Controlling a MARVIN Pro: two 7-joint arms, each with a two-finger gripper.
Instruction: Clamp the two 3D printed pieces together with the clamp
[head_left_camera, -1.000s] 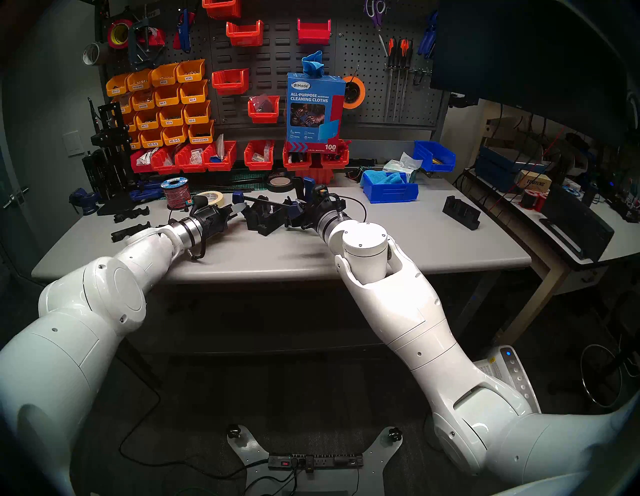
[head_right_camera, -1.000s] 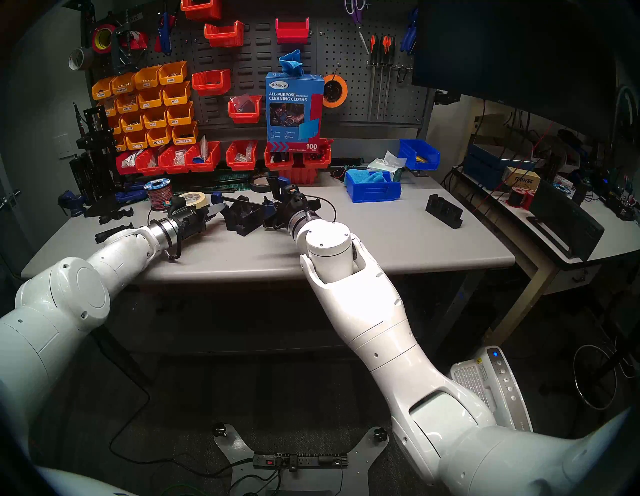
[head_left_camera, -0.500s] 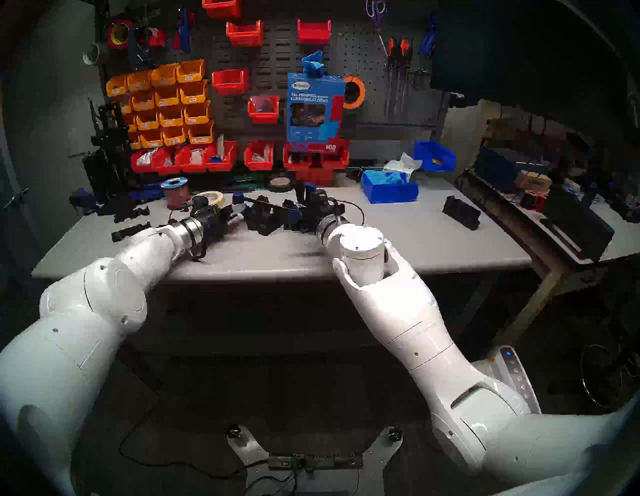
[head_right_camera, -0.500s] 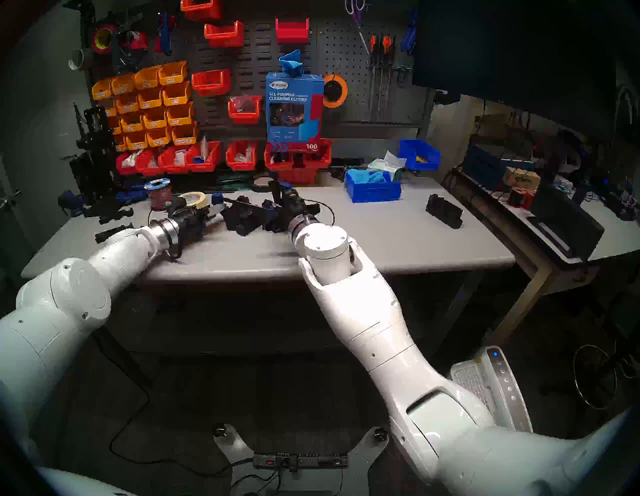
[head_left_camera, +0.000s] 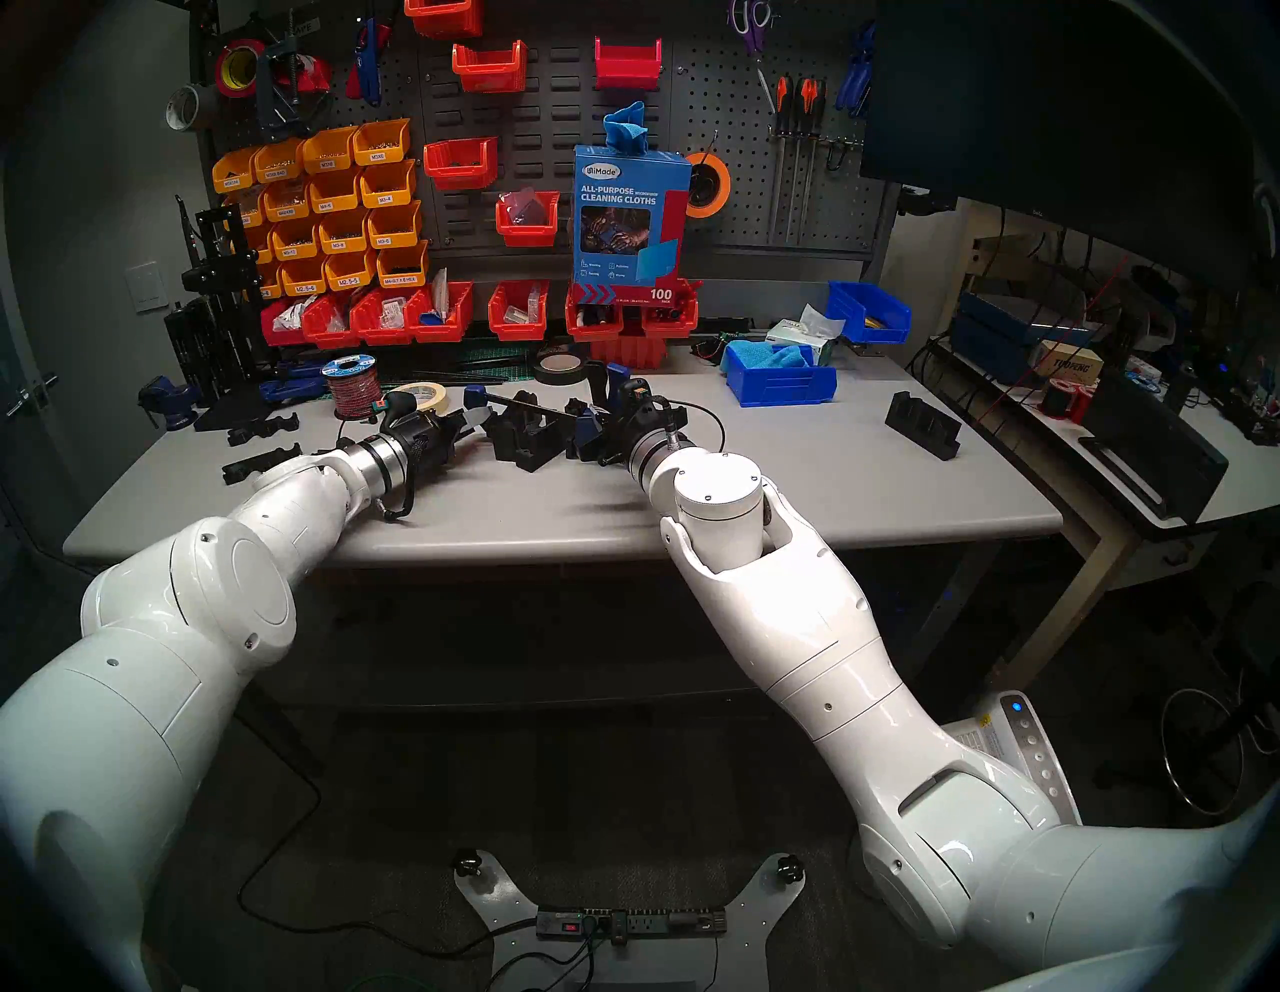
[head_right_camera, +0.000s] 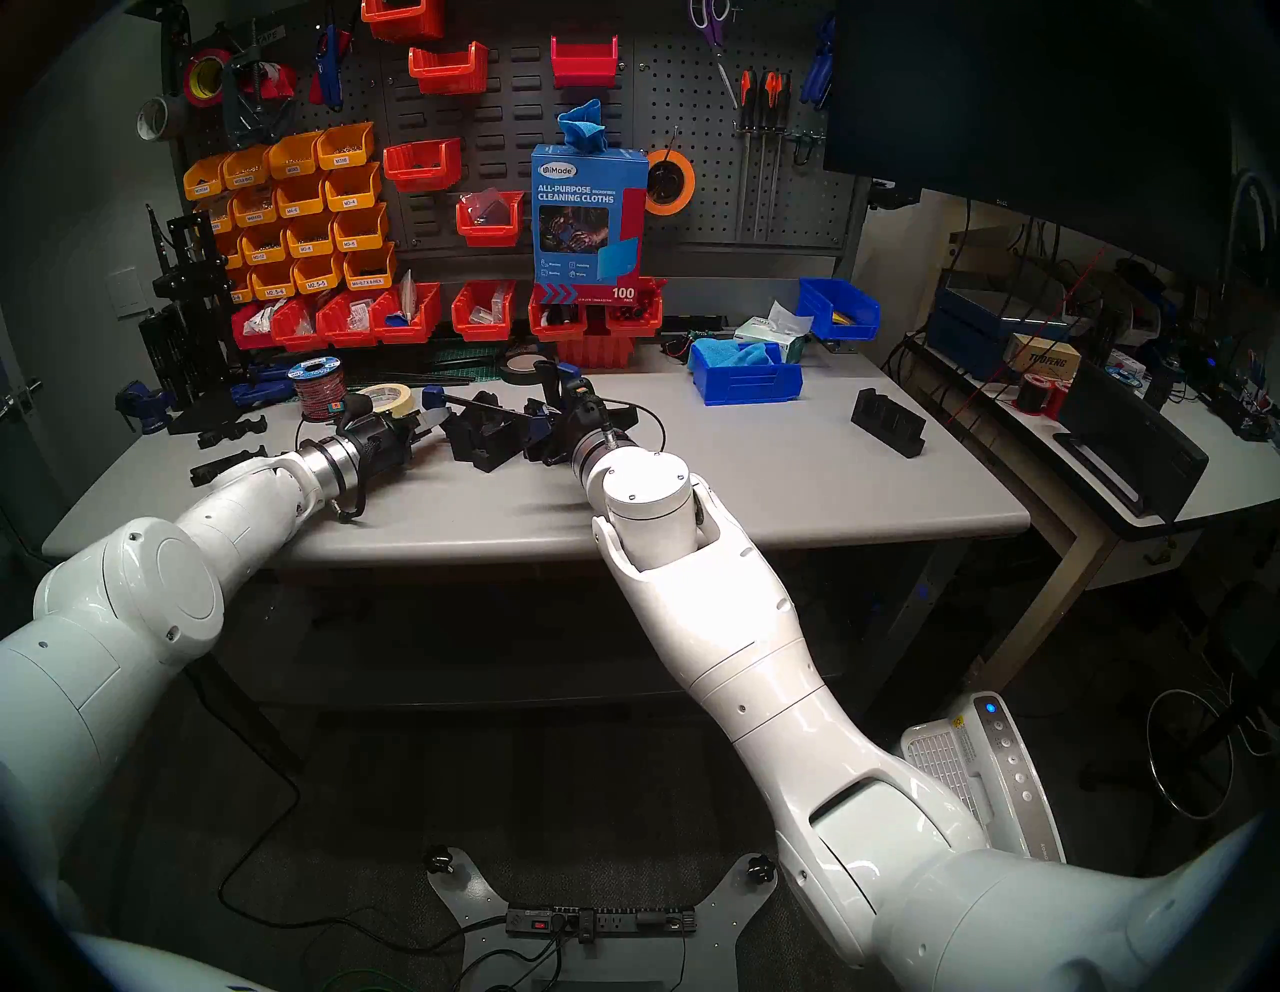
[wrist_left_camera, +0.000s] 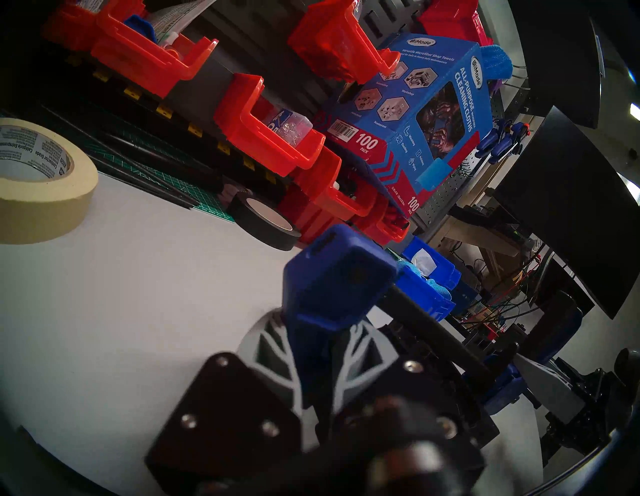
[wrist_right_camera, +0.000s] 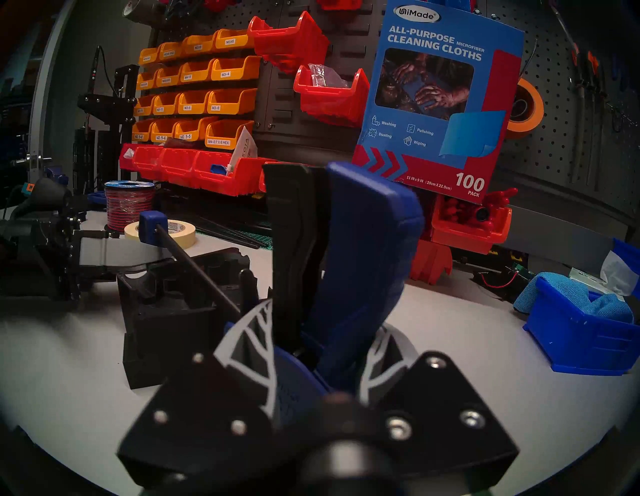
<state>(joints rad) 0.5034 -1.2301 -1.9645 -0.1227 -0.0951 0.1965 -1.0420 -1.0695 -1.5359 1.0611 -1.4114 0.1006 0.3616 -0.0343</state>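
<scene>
The right gripper (wrist_right_camera: 322, 350) is squeezed tight on the clamp's handle (wrist_right_camera: 346, 263), trigger pinched in — the left gripper (wrist_left_camera: 322, 350) is closed on the blue fixed jaw (wrist_left_camera: 332, 280) at the far end of the bar (wrist_right_camera: 197, 266). Between them, the two prints (head_left_camera: 526, 440) sit on the table (head_left_camera: 831, 471) under the bar, touching each other. Likely risk: the bar rides across the notched tops rather than beside the blocks, so the jaws may close on an edge — tipping a print or splitting the pair apart.
</scene>
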